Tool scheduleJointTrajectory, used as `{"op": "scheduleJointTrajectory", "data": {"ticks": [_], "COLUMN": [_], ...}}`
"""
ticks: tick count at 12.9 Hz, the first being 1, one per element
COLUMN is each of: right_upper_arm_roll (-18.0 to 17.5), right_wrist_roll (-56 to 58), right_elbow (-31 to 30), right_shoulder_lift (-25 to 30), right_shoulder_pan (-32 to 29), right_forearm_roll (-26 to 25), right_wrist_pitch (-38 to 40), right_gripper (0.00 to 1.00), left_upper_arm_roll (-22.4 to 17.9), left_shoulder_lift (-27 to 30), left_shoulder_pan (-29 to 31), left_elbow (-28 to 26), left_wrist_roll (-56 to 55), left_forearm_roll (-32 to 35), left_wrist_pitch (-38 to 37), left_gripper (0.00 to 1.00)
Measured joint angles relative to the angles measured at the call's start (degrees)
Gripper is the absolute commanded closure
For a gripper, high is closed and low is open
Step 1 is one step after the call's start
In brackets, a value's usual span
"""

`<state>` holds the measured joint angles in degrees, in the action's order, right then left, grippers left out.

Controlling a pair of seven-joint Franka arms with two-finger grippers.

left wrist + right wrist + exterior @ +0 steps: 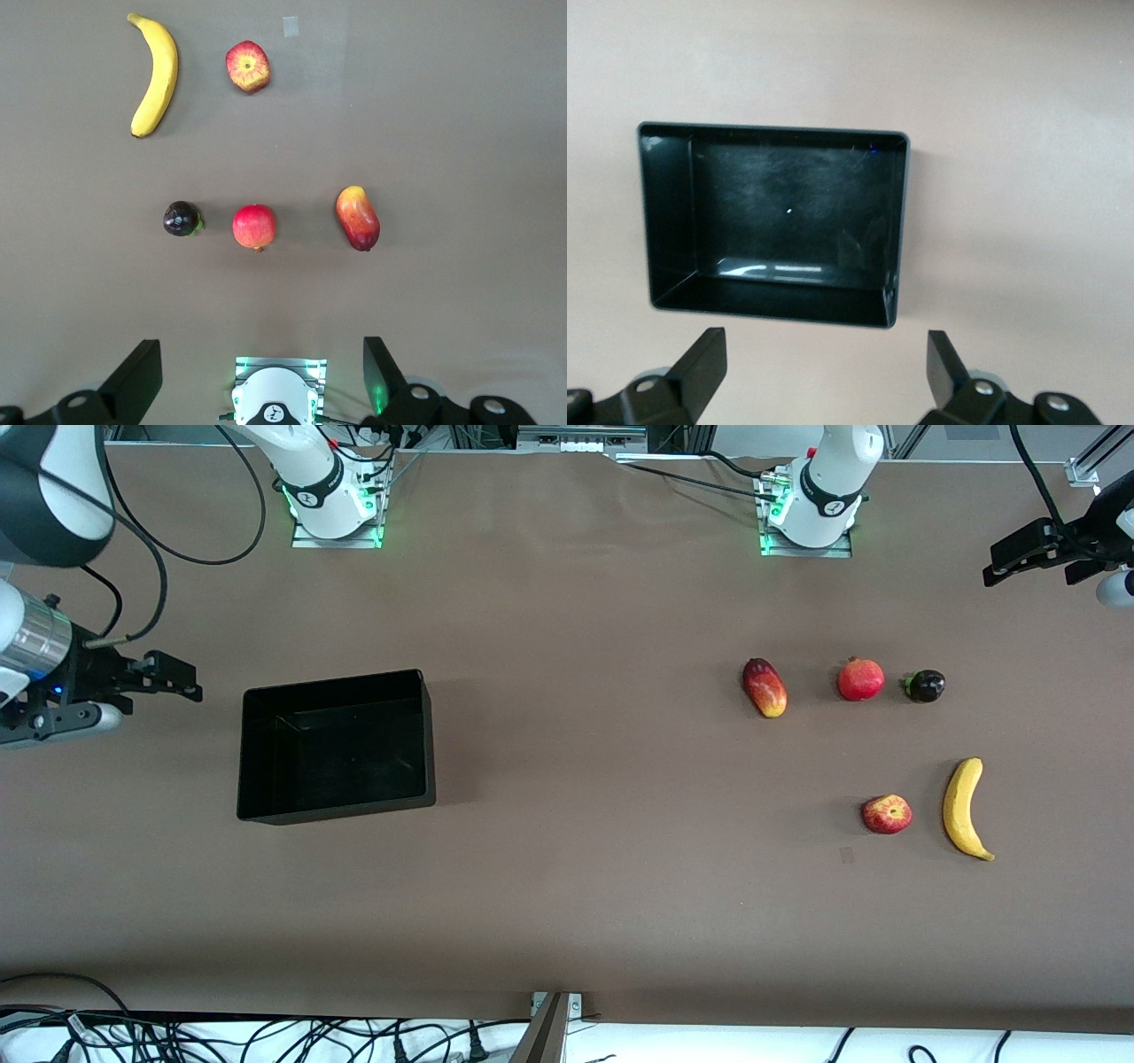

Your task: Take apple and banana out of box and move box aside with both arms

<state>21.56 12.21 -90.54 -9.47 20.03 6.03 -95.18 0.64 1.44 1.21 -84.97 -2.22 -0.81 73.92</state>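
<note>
The black open-top box (335, 684) (771, 130) stands toward the right arm's end of the table, with nothing in it. The red-and-yellow apple (887, 814) (248, 66) and the curved yellow banana (963, 808) (156, 78) lie side by side toward the left arm's end. My right gripper (182, 679) (824, 343) hangs open high above the box's long side, holding nothing. My left gripper (999, 567) (260, 354) hangs open and high over the table near the fruit.
A red-yellow mango (764, 687), a red pomegranate (860, 679) and a small dark fruit (924, 685) lie in a row farther from the front camera than the apple and banana. The left arm's base (279, 398) shows between the left fingers.
</note>
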Motion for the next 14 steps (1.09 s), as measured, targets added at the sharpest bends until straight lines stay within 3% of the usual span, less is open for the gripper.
{"op": "scheduleJointTrajectory", "data": {"ticks": [8,9,12,14], "right_upper_arm_roll": [-0.7,-2.7,-15.5,-17.9], "right_wrist_roll": [-2.7,-2.9,-4.3,-4.4], "right_elbow": [-3.4,-3.5,-3.5,-3.3], "right_shoulder_lift": [5.5,5.6,5.6,5.7], "right_shoulder_pan": [0.1,-1.2,-12.9,-16.2], "right_forearm_roll": [-1.7,-2.2,-3.9,-4.0], "right_wrist_pitch": [2.3,2.3,2.3,2.3], "right_gripper": [0.00,0.00,0.00,0.00], "left_upper_arm_roll": [-0.1,-0.1,-0.1,-0.1], "left_shoulder_lift": [0.0,0.0,0.0,0.0], "left_shoulder_pan": [0.0,0.0,0.0,0.0], "left_elbow": [0.0,0.0,0.0,0.0], "left_wrist_roll": [0.0,0.0,0.0,0.0], "left_forearm_roll": [0.0,0.0,0.0,0.0], "left_wrist_pitch": [0.0,0.0,0.0,0.0], "left_gripper": [0.00,0.00,0.00,0.00]}}
